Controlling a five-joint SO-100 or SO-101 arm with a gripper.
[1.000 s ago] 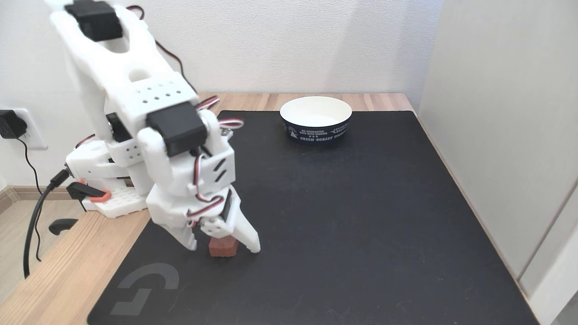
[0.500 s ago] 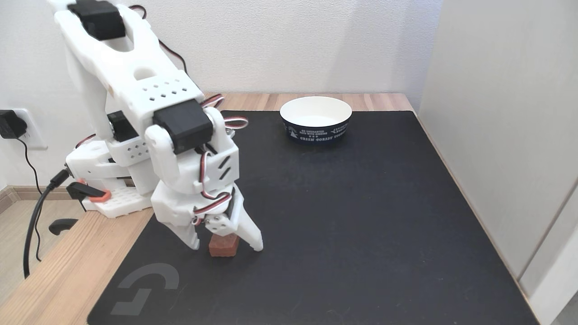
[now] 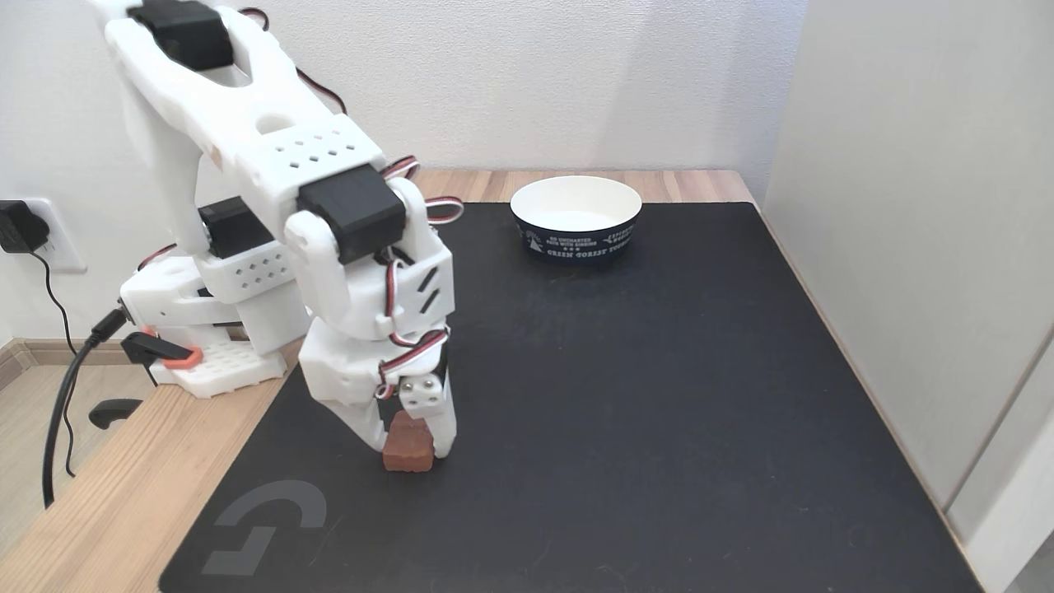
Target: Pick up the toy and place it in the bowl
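We've got the gripper (image 3: pixel 409 449) clamped on the toy (image 3: pixel 408 445), low on the black mat (image 3: pixel 659 395). The bowl (image 3: pixel 575 217) sits well apart.

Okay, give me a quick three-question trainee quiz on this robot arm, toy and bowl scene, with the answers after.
1. True or false: the toy already lies inside the bowl.
2. How does the tool stand to the toy? A) hovering far above it B) closed around it, a finger on each side C) beside the bowl
3. What surface does the bowl sit on?

Key:
1. False: the bowl's white inside is empty, and the toy is near the front left of the black mat.
2. B
3. The black mat, near its back edge.
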